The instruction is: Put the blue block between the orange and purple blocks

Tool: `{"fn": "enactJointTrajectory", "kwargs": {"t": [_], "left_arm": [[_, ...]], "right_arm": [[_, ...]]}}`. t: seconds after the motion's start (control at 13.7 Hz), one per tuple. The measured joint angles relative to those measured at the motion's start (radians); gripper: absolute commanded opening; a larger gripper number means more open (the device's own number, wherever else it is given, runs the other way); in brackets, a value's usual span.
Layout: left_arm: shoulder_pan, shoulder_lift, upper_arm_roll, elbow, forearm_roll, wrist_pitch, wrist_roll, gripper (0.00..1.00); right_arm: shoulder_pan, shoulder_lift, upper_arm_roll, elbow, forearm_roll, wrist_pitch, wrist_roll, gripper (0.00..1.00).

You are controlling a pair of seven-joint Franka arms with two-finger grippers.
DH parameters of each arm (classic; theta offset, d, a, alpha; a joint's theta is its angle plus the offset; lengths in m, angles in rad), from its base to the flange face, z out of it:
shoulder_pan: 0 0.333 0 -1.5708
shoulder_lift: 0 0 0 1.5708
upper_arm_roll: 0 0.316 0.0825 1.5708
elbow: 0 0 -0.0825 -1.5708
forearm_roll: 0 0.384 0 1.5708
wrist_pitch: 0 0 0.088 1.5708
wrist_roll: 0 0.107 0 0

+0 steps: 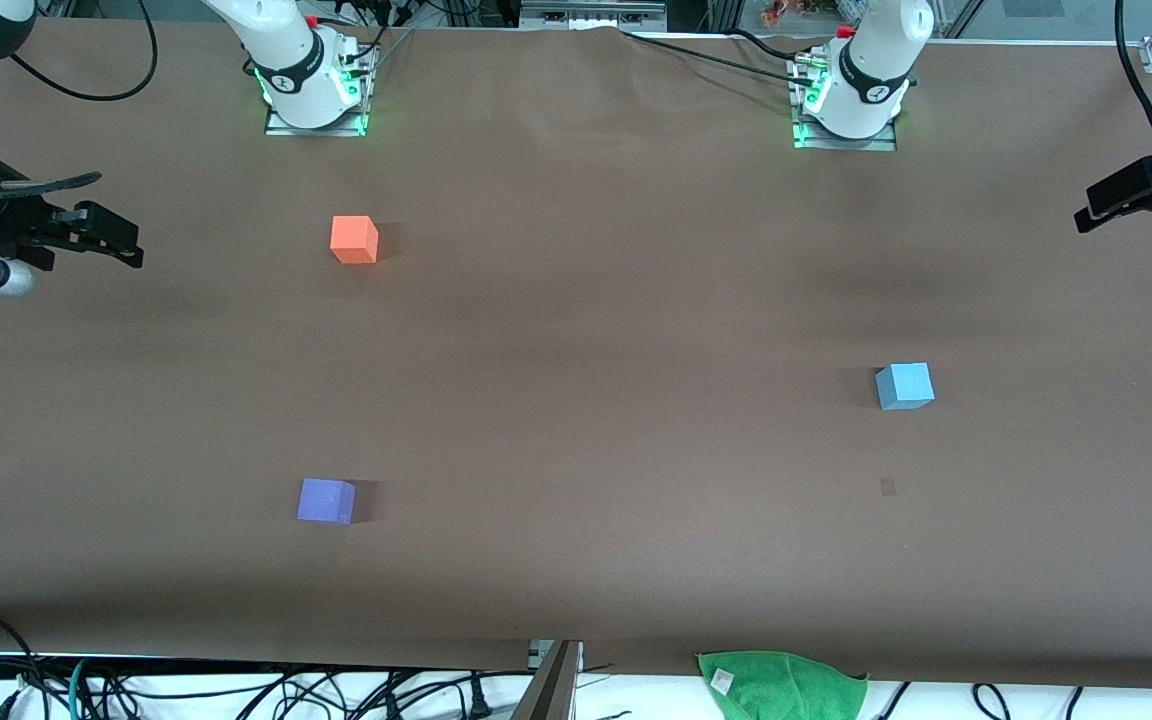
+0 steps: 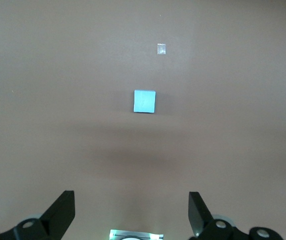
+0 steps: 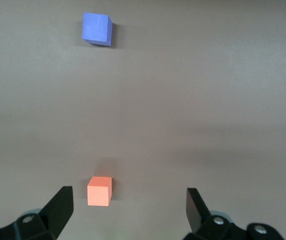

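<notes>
Waiting high, both grippers empty w/ jaws wide.
Blue block (image 1: 904,386) sits on desk (image 1: 576,400) toward left arm's end, below left gripper (image 2: 132,210); orange (image 1: 354,240) & purple (image 1: 326,500) lie under right gripper (image 3: 128,207), well apart.

No legible text, labels, brands, numbers or signs appear anywhere.

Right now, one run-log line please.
blue block: untouched | orange block, purple block: apart | left end effector: open | right end effector: open
</notes>
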Motion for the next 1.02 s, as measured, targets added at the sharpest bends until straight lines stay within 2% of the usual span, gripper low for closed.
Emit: {"fn": "enactJointTrajectory", "kwargs": {"t": [1.02], "left_arm": [[-0.001, 0.016, -0.005, -0.017, 0.000, 0.018, 0.006, 1.00]], "right_arm": [[0.000, 0.000, 0.000, 0.000, 0.000, 0.000, 0.000, 1.00]]}}
